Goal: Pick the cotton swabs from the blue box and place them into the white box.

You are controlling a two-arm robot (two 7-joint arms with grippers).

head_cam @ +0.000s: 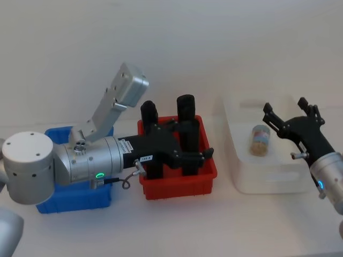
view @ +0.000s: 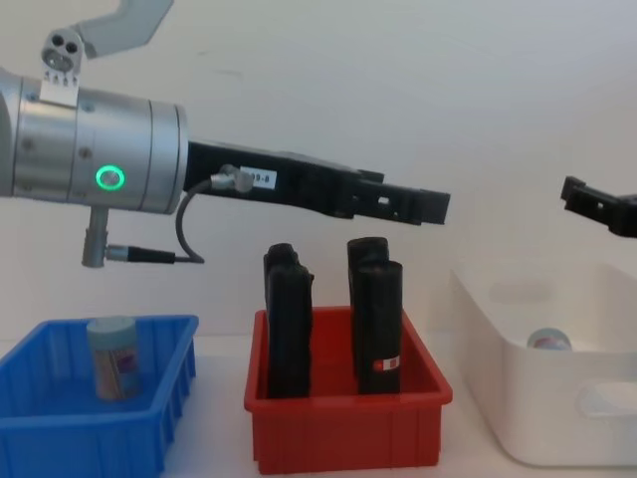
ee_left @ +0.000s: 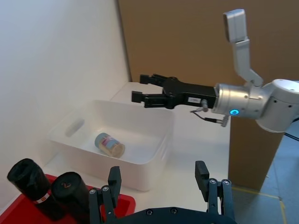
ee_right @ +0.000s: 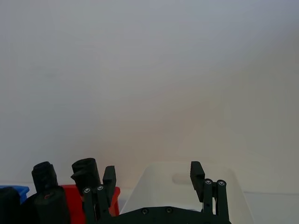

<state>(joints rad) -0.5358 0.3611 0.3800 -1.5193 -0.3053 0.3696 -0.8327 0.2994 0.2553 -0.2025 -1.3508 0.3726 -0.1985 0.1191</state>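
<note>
One cotton swab jar (view: 111, 357) with a pale blue lid stands upright in the blue box (view: 60, 438) at the left. Another jar (head_cam: 260, 140) lies on its side on the floor of the white box (head_cam: 268, 179), also visible in the left wrist view as the jar (ee_left: 110, 144). My left gripper (head_cam: 206, 155) reaches out high over the red bin, open and empty (ee_left: 158, 179). My right gripper (head_cam: 289, 115) hovers above the white box, open with nothing between its fingers (ee_left: 142, 88).
A red bin (head_cam: 177, 187) between the two boxes holds several tall black upright objects (view: 376, 329). My left arm covers much of the blue box (head_cam: 75, 198) in the head view. A wall stands close behind the table.
</note>
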